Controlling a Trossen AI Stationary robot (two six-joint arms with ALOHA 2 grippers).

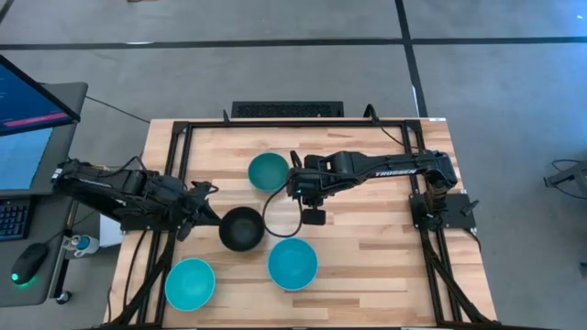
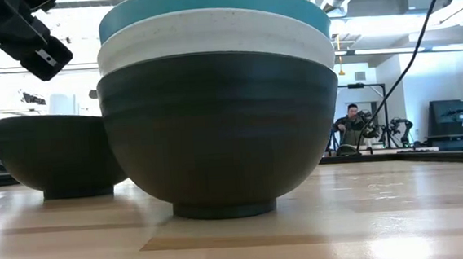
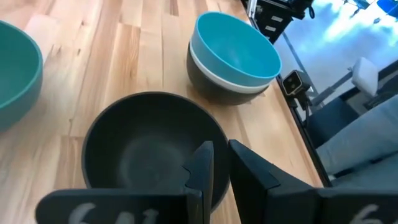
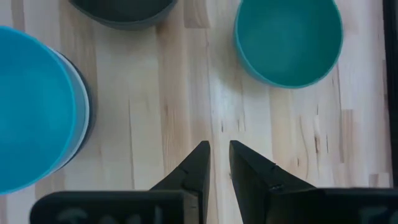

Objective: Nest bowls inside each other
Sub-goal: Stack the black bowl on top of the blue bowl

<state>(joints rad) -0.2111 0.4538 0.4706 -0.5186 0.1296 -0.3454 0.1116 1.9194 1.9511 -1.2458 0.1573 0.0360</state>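
left gripper (image 1: 204, 205) sat above the lone black bowl (image 1: 242, 228), fingers nearly together, empty. stack (image 1: 293, 263): cyan over white over black, near the counter (image 1: 367, 266) front. right gripper (image 1: 312, 217) hovered mid-counter, fingers narrowly apart. next: grip the black rim squarely, lift level.

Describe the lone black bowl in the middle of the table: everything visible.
The black bowl is round, plain and matte, with a deep rounded wall and a short foot ring seen in the low view. It stands upright and empty on the wooden table, holding nothing and nested in nothing, apart from the other bowls. The left gripper is over its rim; whether they touch is unclear.
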